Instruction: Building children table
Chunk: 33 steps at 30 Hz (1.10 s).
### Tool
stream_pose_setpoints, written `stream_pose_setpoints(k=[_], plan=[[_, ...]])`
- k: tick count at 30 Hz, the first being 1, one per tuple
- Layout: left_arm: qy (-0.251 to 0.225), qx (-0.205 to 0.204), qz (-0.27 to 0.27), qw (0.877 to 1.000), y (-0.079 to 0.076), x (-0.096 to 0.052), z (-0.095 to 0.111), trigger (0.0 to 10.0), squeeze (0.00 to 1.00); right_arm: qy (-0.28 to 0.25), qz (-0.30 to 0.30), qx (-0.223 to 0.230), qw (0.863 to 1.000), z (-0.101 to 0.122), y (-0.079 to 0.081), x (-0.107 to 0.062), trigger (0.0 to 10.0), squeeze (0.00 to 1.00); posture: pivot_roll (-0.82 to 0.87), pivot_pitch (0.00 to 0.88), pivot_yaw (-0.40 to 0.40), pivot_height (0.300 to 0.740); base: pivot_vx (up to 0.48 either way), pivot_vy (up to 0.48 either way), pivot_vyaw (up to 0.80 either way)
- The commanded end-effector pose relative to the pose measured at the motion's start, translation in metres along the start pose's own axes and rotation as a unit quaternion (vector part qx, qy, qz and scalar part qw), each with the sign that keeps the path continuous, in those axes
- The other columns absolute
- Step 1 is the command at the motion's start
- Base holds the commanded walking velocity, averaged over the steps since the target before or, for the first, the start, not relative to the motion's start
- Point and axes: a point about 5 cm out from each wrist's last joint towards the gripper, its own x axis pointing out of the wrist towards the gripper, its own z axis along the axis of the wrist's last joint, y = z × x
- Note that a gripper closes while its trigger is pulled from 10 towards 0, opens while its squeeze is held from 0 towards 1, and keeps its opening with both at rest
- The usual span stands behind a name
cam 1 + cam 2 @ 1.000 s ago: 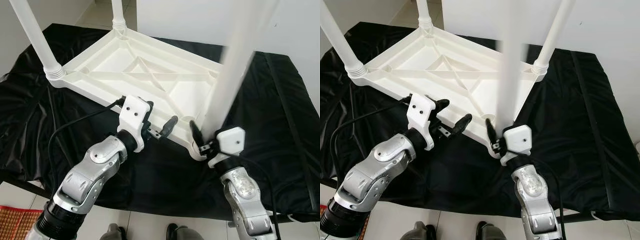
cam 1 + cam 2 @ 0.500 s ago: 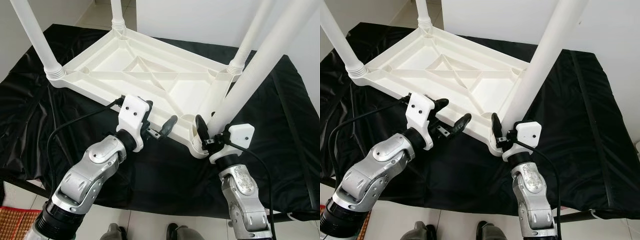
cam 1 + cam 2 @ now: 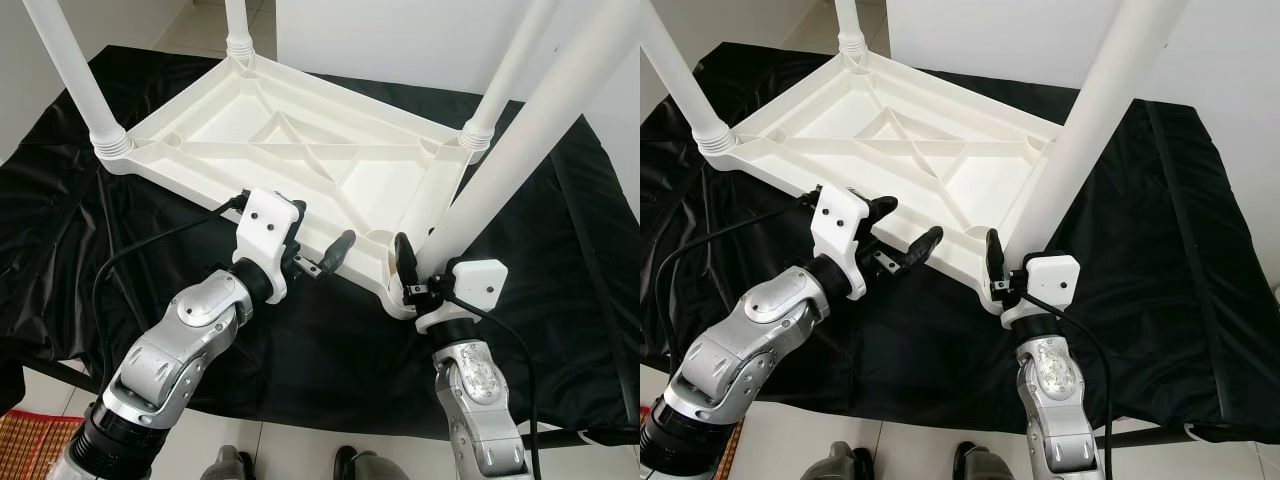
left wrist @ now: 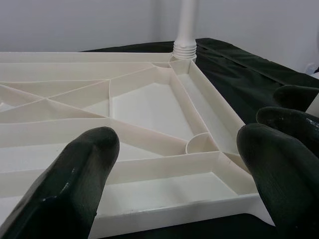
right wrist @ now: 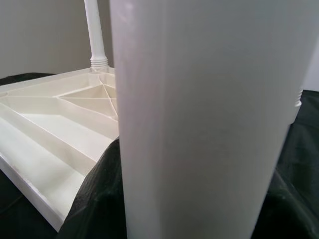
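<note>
A white plastic table top [image 3: 300, 150] lies upside down on a black cloth [image 3: 560, 300]. Three white legs stand in its corners: far left [image 3: 75, 80], back [image 3: 237, 25] and back right [image 3: 510, 70]. My right gripper [image 3: 425, 268] is shut on the fourth leg [image 3: 531, 130], which leans up to the right, its lower end by the near right corner. That corner's round socket [image 4: 199, 144] holds that end. My left gripper [image 3: 322, 235] is open at the top's near edge, with nothing between its fingers. The held leg [image 5: 209, 124] rises close in the right wrist view.
The black cloth hangs over the front edge above a tiled floor. My feet [image 3: 230, 465] stand below, and a woven mat [image 3: 25, 440] lies at the bottom left. A black cable [image 3: 130, 255] loops from my left wrist. White walls stand behind.
The held leg has swung from nearly upright and blurred to leaning further right. My right gripper has shifted slightly with it. My left arm has stayed put.
</note>
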Motion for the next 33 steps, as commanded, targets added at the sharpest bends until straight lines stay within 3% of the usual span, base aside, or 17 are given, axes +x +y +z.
stream_pose_setpoints(k=[1, 10, 12, 13, 16, 33], plan=[[0.001, 0.001, -0.046, 0.999, -0.005, -0.002, 0.001, 10.0, 0.0, 0.094, -0.032, -0.006, 0.995, -0.034, -0.01, -0.015, 10.0, 0.0, 0.05, 0.206, 0.011, 0.74, 0.0, 0.0, 0.0], [0.001, 0.001, -0.046, 0.999, -0.005, -0.002, 0.001, 10.0, 0.0, 0.084, -0.087, -0.023, 0.992, -0.033, -0.012, -0.017, 10.0, 0.0, 0.05, 0.207, 0.008, 0.74, 0.0, 0.0, 0.0], [0.001, 0.001, -0.046, 0.999, -0.005, -0.002, 0.001, 10.0, 0.0, 0.084, -0.114, -0.023, 0.99, -0.034, -0.013, -0.017, 10.0, 0.0, 0.05, 0.207, 0.008, 0.74, 0.0, 0.0, 0.0], [0.001, 0.002, -0.045, 0.999, -0.005, -0.002, 0.002, 10.0, 0.0, 0.086, -0.159, -0.035, 0.983, -0.036, -0.017, -0.015, 10.0, 0.0, 0.06, 0.205, 0.008, 0.74, 0.0, 0.0, 0.0], [0.002, 0.003, -0.043, 0.999, -0.005, -0.003, 0.002, 10.0, 0.0, 0.087, -0.194, -0.049, 0.976, -0.037, -0.021, -0.011, 10.0, 0.0, 0.07, 0.203, 0.005, 0.74, 0.0, 0.0, 0.0], [0.005, 0.008, -0.041, 0.999, -0.005, -0.007, 0.003, 10.0, 0.0, 0.1, -0.234, -0.033, 0.966, -0.048, -0.021, -0.002, 10.0, 0.0, 0.1, 0.19, -0.004, 0.74, 0.0, 0.0, 0.0]])
